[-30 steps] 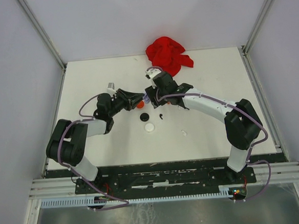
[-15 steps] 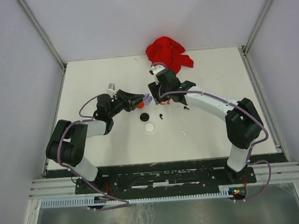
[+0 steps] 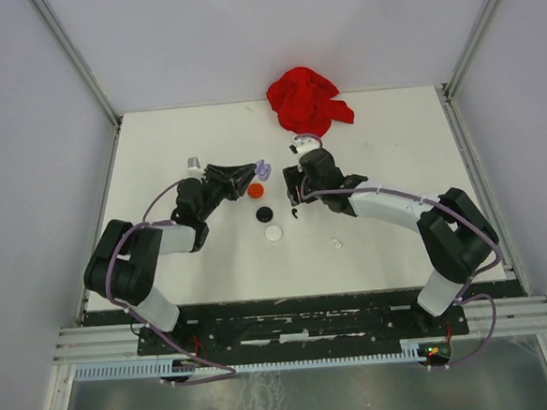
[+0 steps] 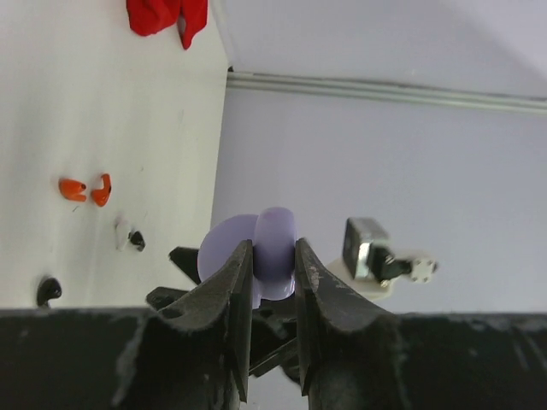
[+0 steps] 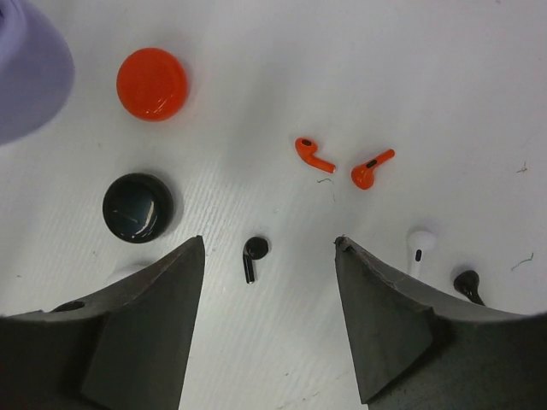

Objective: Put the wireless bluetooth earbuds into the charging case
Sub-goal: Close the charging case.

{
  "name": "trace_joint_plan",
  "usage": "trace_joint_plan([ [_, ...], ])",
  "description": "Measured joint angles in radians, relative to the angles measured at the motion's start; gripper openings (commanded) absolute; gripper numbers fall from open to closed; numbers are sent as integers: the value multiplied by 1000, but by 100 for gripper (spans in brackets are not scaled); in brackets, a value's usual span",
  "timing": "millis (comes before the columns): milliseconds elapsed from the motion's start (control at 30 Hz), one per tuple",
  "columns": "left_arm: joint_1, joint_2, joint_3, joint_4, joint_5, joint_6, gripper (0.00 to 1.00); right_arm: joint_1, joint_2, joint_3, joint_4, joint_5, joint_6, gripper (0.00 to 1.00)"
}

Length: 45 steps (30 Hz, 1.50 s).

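Lilac case (image 4: 272, 256) clamped between left fingers (image 4: 219, 299).

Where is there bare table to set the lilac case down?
Bare: the right side of the table, between the red cloth and the right edge, and the near strip below the white disc. Crowded: the centre, where the orange disc, black disc and loose earbuds lie by the right gripper.
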Motion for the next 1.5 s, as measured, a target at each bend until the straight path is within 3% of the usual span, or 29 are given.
trace_joint_plan([
  [367, -113, 0, -2, -65, -268, -249, 3, 59, -25, -248, 524, 37, -55, 74],
  [667, -175, -10, 25, -211, -396, -375, 3, 84, 38, -279, 855, 40, -175, 73],
  [1000, -179, -32, 31, -257, -428, -408, 3, 105, 114, -277, 912, 82, -264, 73],
  [1500, -180, -32, 16, -201, -420, -427, 3, 109, 159, -262, 995, 201, -330, 73],
])
